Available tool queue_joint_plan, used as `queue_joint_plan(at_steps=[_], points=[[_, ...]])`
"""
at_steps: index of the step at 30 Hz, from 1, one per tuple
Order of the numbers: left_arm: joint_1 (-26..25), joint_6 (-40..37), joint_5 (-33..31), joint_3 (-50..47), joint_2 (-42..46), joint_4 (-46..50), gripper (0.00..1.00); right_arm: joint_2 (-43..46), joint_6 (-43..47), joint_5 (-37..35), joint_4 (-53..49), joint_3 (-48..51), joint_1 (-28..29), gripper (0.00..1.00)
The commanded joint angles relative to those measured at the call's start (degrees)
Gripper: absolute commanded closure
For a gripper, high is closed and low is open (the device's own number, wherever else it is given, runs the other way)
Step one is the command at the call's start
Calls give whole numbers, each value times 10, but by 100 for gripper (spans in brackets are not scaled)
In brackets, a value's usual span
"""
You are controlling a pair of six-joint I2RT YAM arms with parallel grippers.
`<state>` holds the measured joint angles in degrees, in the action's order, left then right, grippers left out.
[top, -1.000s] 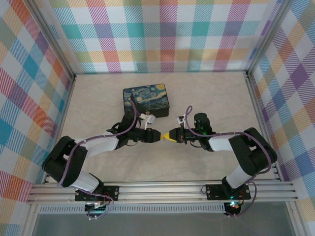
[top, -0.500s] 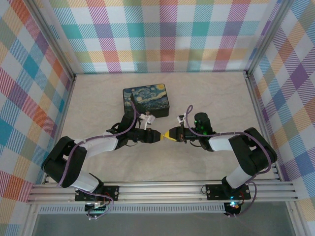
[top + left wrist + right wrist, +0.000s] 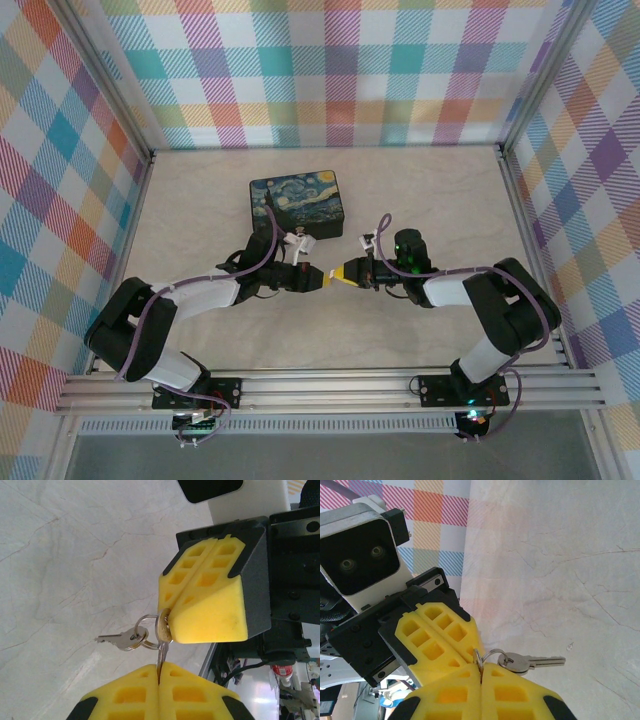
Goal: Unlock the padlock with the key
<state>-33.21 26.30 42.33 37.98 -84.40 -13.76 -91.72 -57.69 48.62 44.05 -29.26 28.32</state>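
Note:
My two grippers meet tip to tip over the middle of the table, the left gripper [image 3: 318,277] facing the right gripper [image 3: 340,272]. A thin metal key [image 3: 162,649] spans the small gap between them. In the left wrist view, my left gripper [image 3: 160,667] is shut on its blade. My right gripper [image 3: 169,611] is shut on its brassy head [image 3: 479,659]. A split ring [image 3: 145,630] through the head carries a second silver key [image 3: 530,661], which hangs free to one side. The padlock is hidden or out of view.
The dark box with the night-sky lid [image 3: 296,200] sits behind the grippers, a short way from the left wrist. Pale marble tabletop [image 3: 420,190] lies all round. Plaid walls and metal rails [image 3: 330,385] close in the workspace.

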Motion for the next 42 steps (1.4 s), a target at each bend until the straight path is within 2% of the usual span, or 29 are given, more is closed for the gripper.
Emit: queue_joint_plan(at_steps=[1,5,13,17,26,37,42], points=[[4,-13,4,1,5,-6,100,-3,33,19,-2,-4,6,94],[4,-20,15,8,-3,7,100,22,83,17,-61,2,1,88],[0,-47,54,35,-9,49,100,141,264,13,-324,-37,-47,62],[-4,-63,68,58,-16,72,100,140,366,36,-403,-88,-47,59],[-8,-80,97,83,-36,93,100,103,476,94,-439,-128,-48,54],[-9,-91,108,90,-27,112,100,40,482,106,-429,-155,-48,54],[-9,-92,107,90,-25,113,100,37,476,120,-422,-156,-48,60]])
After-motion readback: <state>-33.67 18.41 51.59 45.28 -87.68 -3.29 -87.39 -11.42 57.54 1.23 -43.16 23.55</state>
